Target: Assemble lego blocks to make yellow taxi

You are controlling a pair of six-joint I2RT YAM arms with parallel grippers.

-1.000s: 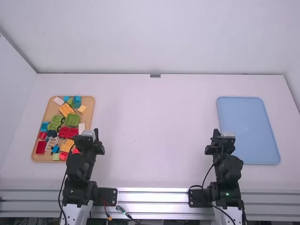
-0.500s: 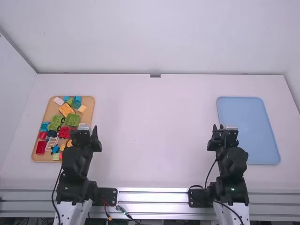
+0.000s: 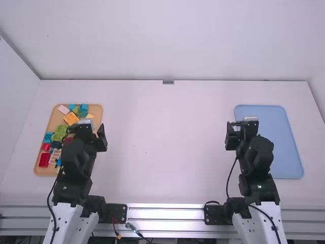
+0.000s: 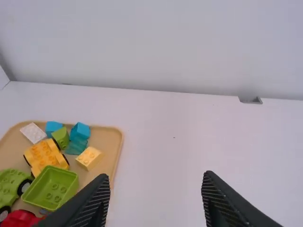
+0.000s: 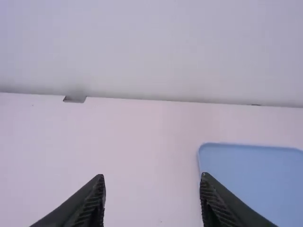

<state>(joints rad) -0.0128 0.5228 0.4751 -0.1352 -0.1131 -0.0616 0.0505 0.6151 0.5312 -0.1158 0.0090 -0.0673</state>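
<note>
- The left end effector [image 3: 87, 130] is raised near the right side of the tan rectangular tray [image 4: 108, 142], overlapping part of it in the high view.
- In its wrist view, the left end effector [image 4: 157, 176] has its two black fingers spread wide, the white bench [image 3: 162, 162] visible between the tips.
- The right end effector [image 3: 242, 130] is raised at the left edge of the plain blue rectangular tray [image 3: 266, 132], as the high view shows it.
- In its wrist view, the right end effector [image 5: 152, 176] also has its fingers well apart, with white surface behind the gap.
- The taxi's likely parts are in the tan tray: a yellow plastic block with dark wheels [image 4: 46, 156] and, just beside it, a small yellow brick [image 4: 88, 157].
- Close to these lie a green open-topped block [image 4: 51, 187], a white studded brick [image 4: 33, 133] and a teal block [image 4: 75, 145].
- A green wheeled block [image 4: 12, 187] lies in the tan tray too, with a red block [image 4: 18, 219] near it, perhaps also wheeled; the frame edge cuts it off.
</note>
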